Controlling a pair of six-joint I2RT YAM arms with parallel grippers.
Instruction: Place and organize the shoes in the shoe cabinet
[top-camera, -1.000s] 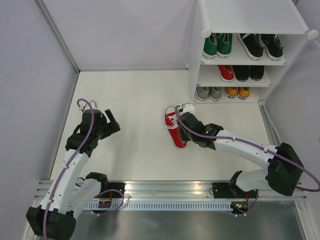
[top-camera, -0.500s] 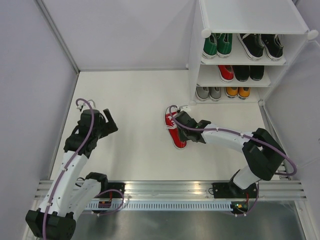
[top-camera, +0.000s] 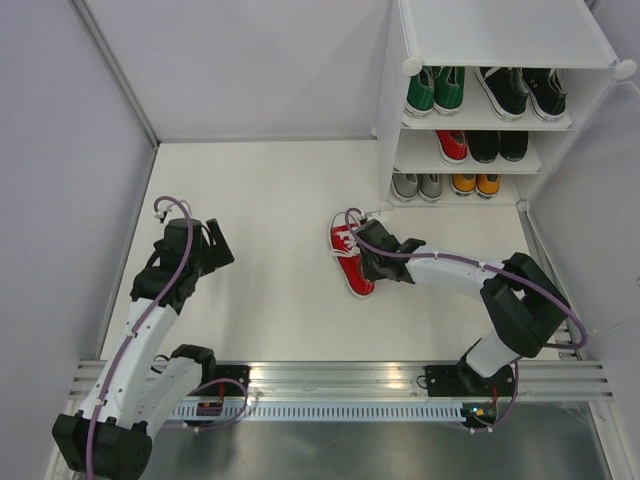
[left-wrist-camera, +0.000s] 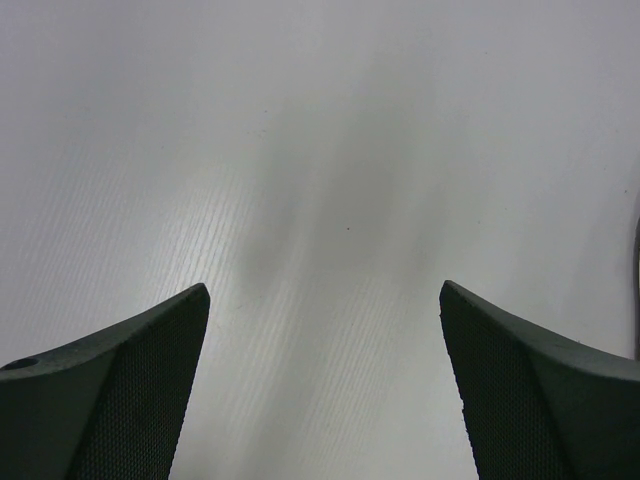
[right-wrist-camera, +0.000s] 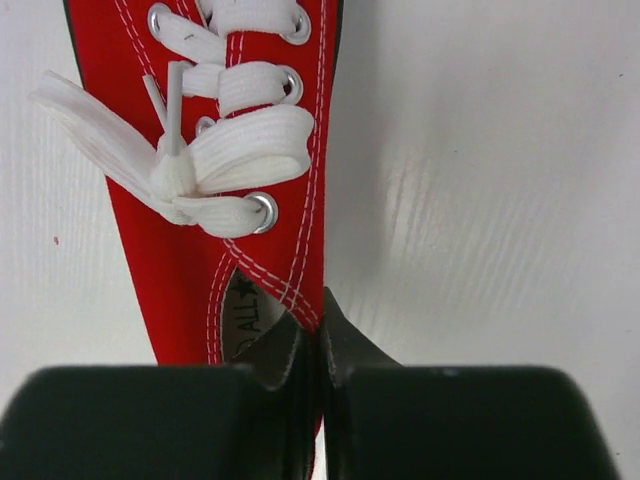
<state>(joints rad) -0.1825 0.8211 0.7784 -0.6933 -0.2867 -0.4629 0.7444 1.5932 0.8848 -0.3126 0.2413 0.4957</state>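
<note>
A red shoe (top-camera: 349, 262) with white laces lies on the white table floor, left of the shoe cabinet (top-camera: 500, 40). My right gripper (top-camera: 371, 262) is shut on the shoe's right side wall at the opening; in the right wrist view one finger sits inside the red shoe (right-wrist-camera: 200, 240) and the other outside, with the right gripper (right-wrist-camera: 320, 320) pinching the canvas. My left gripper (top-camera: 218, 240) hovers open at the left over bare table, and the left wrist view shows the left gripper (left-wrist-camera: 325, 290) with nothing between its fingers.
The cabinet holds a green pair (top-camera: 435, 90) and a black pair (top-camera: 520, 92) on its upper shelf, a single red shoe (top-camera: 452, 145) beside black ones (top-camera: 498, 145) below, and grey (top-camera: 417, 185) and orange (top-camera: 475, 184) pairs at the bottom. Grey walls (top-camera: 60, 150) close in both sides.
My right gripper has closed on the red shoe's side wall, and the right arm has folded lower toward the shoe. The left arm has barely shifted.
</note>
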